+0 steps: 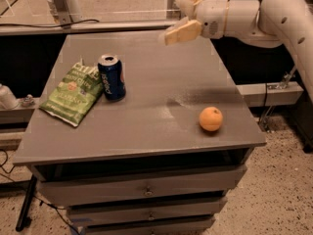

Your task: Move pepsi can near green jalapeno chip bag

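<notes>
The dark blue pepsi can (pixel 112 77) stands upright on the grey table (pixel 146 126), left of the middle. The green jalapeno chip bag (pixel 74 92) lies flat right beside it on the left, its edge touching or almost touching the can. My gripper (pixel 183 18) is up over the table's far side, to the right of the can and well clear of it. Its fingers are spread open and hold nothing.
An orange (pixel 211 119) sits near the table's front right corner. The table is a cabinet with drawers (pixel 146 192) below. A rail and metal frame (pixel 63 6) run behind the table.
</notes>
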You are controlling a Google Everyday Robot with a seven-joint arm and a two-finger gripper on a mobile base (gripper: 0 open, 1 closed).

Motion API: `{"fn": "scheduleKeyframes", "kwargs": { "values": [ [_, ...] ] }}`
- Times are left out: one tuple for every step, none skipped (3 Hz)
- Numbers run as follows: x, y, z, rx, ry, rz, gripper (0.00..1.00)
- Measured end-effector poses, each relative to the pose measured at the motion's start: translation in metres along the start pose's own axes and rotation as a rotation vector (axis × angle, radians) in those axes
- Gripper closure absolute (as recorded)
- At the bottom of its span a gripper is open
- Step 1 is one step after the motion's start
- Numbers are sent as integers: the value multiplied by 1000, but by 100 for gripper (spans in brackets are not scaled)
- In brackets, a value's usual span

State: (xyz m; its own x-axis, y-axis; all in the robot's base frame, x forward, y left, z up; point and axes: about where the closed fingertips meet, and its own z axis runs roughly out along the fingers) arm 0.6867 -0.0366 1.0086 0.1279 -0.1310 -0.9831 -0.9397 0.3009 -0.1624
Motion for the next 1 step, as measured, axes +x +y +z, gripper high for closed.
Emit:
{"fn": "scheduleKeyframes", "kwargs": {
  "values": [
    [-15,-7,-6,18,-17,-23,0]
  ]
}}
